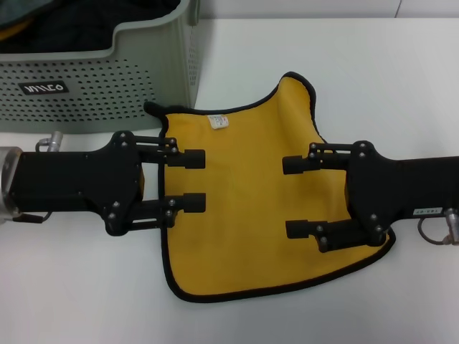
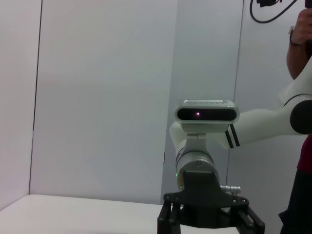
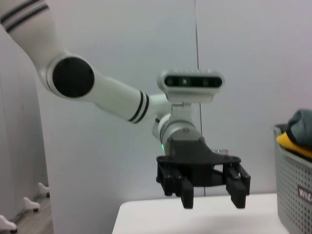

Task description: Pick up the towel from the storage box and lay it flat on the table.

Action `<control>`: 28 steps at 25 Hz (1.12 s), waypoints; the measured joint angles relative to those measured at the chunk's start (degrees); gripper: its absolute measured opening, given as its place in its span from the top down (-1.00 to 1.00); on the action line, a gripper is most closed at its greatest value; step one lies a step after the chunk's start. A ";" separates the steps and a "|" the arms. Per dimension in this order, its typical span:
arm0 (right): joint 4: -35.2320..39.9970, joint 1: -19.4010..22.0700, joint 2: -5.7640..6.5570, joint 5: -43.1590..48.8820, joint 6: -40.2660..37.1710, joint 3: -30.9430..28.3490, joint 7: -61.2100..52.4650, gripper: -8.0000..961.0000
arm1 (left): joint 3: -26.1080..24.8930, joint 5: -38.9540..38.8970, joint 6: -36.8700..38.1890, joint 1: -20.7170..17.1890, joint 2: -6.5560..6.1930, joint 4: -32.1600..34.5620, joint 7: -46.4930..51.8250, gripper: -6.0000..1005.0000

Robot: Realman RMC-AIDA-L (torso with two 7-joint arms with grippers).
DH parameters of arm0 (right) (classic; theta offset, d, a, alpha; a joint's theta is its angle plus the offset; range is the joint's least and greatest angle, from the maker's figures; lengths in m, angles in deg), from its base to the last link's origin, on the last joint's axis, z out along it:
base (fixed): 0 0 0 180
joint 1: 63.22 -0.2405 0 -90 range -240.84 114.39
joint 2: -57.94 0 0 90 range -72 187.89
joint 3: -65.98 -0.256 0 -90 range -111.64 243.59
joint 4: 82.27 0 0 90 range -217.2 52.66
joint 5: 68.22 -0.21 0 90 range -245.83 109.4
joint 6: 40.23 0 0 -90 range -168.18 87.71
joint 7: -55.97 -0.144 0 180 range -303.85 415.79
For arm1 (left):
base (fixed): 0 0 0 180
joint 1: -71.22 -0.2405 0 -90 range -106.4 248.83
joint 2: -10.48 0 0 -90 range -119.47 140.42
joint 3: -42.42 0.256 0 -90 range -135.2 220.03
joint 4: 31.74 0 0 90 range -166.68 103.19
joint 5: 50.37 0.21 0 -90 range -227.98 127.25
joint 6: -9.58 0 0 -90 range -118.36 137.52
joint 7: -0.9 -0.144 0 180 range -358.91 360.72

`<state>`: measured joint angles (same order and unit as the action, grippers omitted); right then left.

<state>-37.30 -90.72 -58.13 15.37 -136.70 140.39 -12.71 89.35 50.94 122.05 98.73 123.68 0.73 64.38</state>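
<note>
The yellow towel point(image 1: 247, 197) with black edging lies spread on the white table point(image 1: 373, 64), its white tag point(image 1: 216, 121) towards the storage box point(image 1: 107, 79). My left gripper point(image 1: 193, 180) is open and empty over the towel's left edge. My right gripper point(image 1: 292, 197) is open and empty over the towel's right part. The two grippers face each other. The right wrist view shows the left gripper point(image 3: 213, 199) open above the table, with the storage box point(image 3: 292, 195) beside it. The left wrist view shows the right arm with its wrist camera and gripper.
The storage box stands at the table's far left, with a black label point(image 1: 44, 88) on its front. Dark fabric point(image 1: 79, 21) and a bit of yellow cloth point(image 1: 13, 30) lie inside it. A person point(image 2: 302, 44) stands beyond the right arm.
</note>
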 joint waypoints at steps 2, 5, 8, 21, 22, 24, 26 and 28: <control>-1.22 -0.06 -0.01 -1.42 -0.69 0.01 1.48 -0.71 | 0.04 -0.05 0.07 -0.23 -0.03 -0.09 -0.11 -0.03; -2.19 -0.20 0.05 -2.26 -1.27 -0.05 2.42 -0.72 | -0.02 -0.07 0.08 -0.41 0.07 -0.11 -0.15 -0.03; -2.50 -0.23 0.09 -2.27 -1.31 -0.12 2.47 -0.75 | -0.01 -0.09 0.10 -0.46 0.13 -0.13 -0.41 -0.04; -6.40 -2.46 0.13 -2.10 -1.18 -0.18 3.14 -0.84 | -0.14 -0.32 0.10 -0.07 0.14 -0.65 -2.27 -0.17; -6.39 -2.47 0.14 -2.10 -1.18 -0.21 3.20 -0.84 | -0.13 -0.26 0.10 -0.05 0.16 -0.69 -2.30 -0.19; -6.39 -2.47 0.16 -2.11 -1.18 -0.21 3.32 -0.84 | -0.08 -0.11 0.10 -0.02 0.18 -0.73 -2.35 -0.22; -6.39 -2.47 0.16 -2.12 -1.19 -0.20 3.39 -0.84 | -0.05 -0.07 0.10 0.00 0.22 -0.74 -2.36 -0.25; -6.39 -2.44 0.12 -2.21 -1.11 -0.32 3.65 -0.84 | -0.13 -0.06 0.06 -0.06 0.26 -0.74 -2.36 -0.27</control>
<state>-43.70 -93.17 -58.02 13.16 -137.81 140.07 -9.05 89.22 50.87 122.11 98.67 123.95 -0.02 62.01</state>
